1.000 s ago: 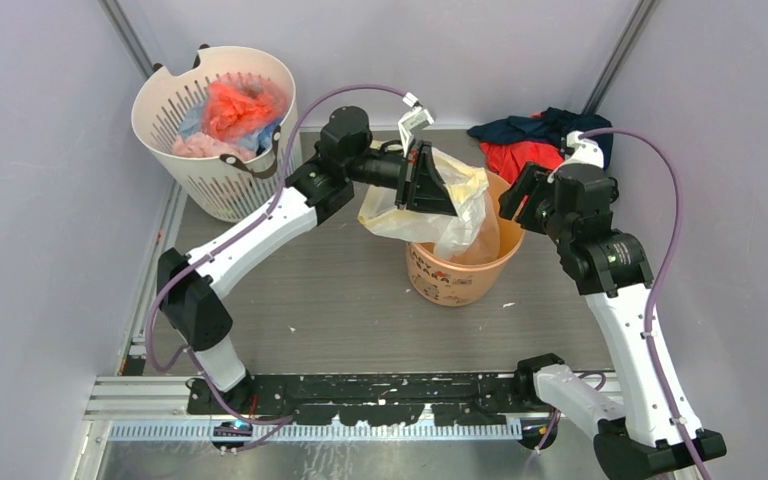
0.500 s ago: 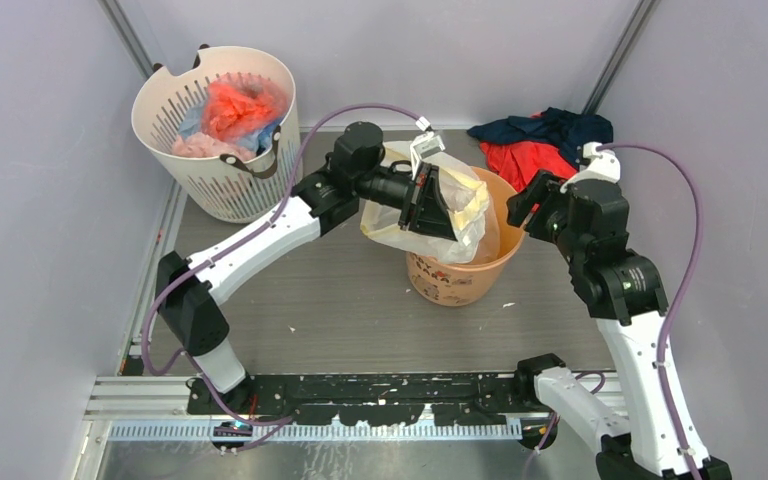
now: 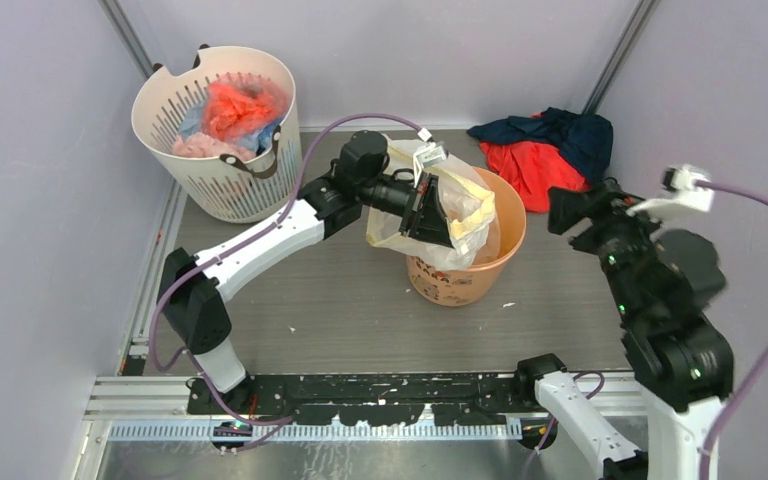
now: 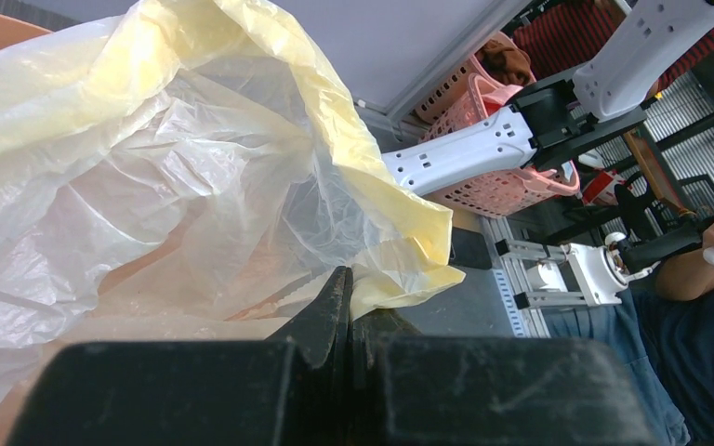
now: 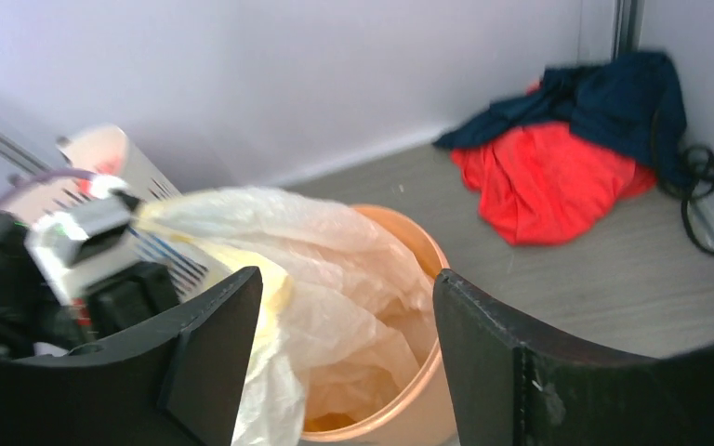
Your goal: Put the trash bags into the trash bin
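One bag [image 3: 463,203], one bin [image 3: 452,284] — one basket [image 3: 216,186]

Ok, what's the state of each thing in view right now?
left gripper: shut on the trash bag.
right gripper: open, empty, apart from the bucket.
trash bag: partly in the bucket, rest spilling over its rim.
bucket: upright.
basket: upright, plastic bundles inside.
cloth heap: crumpled on the table.

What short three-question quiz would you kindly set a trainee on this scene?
1. True or false: the left jaws are shut on the yellow bag.
2. The bag hangs partly inside which? A orange bin, B white basket, C red cloth heap.
3. Fill in: the right jaws stand ___, holding nothing.
Key: 1 true; 2 A; 3 open.
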Available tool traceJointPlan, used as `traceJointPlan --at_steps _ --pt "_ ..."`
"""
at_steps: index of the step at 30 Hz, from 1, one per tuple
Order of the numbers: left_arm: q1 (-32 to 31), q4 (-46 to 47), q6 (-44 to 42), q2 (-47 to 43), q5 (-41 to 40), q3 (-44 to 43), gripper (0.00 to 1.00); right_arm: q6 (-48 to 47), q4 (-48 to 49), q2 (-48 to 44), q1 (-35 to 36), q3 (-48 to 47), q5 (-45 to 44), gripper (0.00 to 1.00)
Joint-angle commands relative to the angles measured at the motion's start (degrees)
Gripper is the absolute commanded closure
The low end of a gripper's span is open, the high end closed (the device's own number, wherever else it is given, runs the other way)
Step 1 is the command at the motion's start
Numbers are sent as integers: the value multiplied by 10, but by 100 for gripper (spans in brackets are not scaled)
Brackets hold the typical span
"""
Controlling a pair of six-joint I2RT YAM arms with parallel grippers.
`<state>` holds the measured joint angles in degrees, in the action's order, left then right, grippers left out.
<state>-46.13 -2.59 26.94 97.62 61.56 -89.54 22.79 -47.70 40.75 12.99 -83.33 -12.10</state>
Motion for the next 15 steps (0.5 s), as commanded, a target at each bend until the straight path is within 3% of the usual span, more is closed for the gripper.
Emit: traceJointPlan --at_steps 1,10,15 --pt "-2 23 -5 -7 14 2 100 -8 20 -17 -1 -63 -6 26" --pt "-6 -40 -34 -55 12 -11 100 -1 -42 108 -2 -222 219 26" --pt "-7 -100 -77 -79 2 -13 100 -10 -82 188 -1 -265 212 28"
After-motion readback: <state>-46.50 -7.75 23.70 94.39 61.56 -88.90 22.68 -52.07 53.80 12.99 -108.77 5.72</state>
